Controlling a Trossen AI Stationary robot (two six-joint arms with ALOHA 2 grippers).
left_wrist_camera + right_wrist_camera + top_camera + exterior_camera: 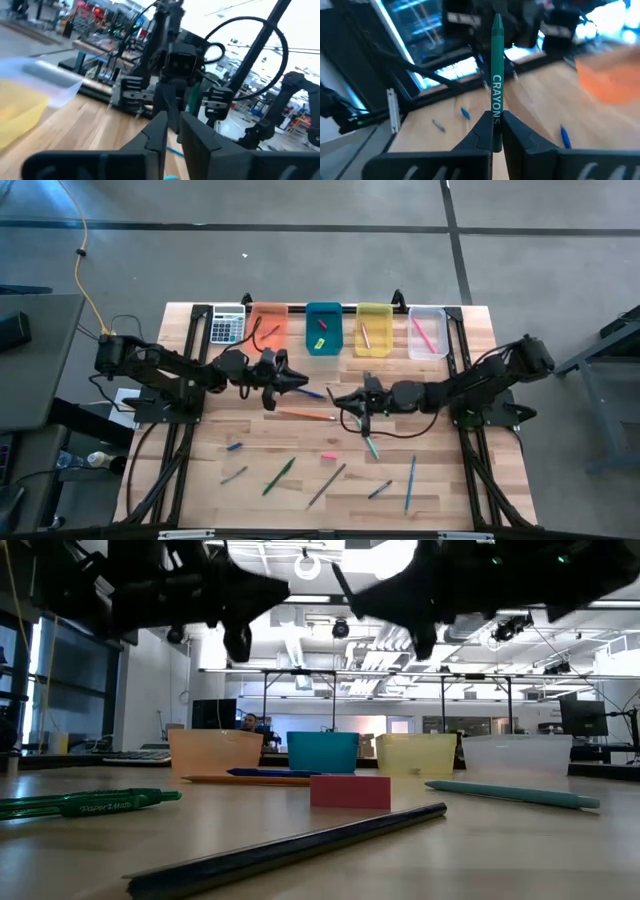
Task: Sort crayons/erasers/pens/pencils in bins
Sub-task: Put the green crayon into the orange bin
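Overall, the wooden table (420, 480) carried four bins along its far edge: orange (268, 328), teal (323, 328), yellow (374, 330) and clear (428, 332). A grey calculator (228, 325) sat just beside the orange bin.

Two arms reached inward over the table's middle. The right end effector (496, 131) was clenched on a green crayon (496, 75), held clear of the table; white lettering on it read "CRAYONS". The left end effector (296, 381) hovered near a blue pen (312, 393); its fingers (197, 142) gripped nothing.

Loose sticks on the near half numbered about nine, among them an orange pencil (305, 414), a green pen (279, 476), a dark pencil (327, 485) and a blue pen (411, 483). One pink eraser (350, 791) lay loose at mid-table. The green pen's barrel (85, 804) bore "Paper Mate" in the low view.

Open room remained at the near right corner and along the near edge.
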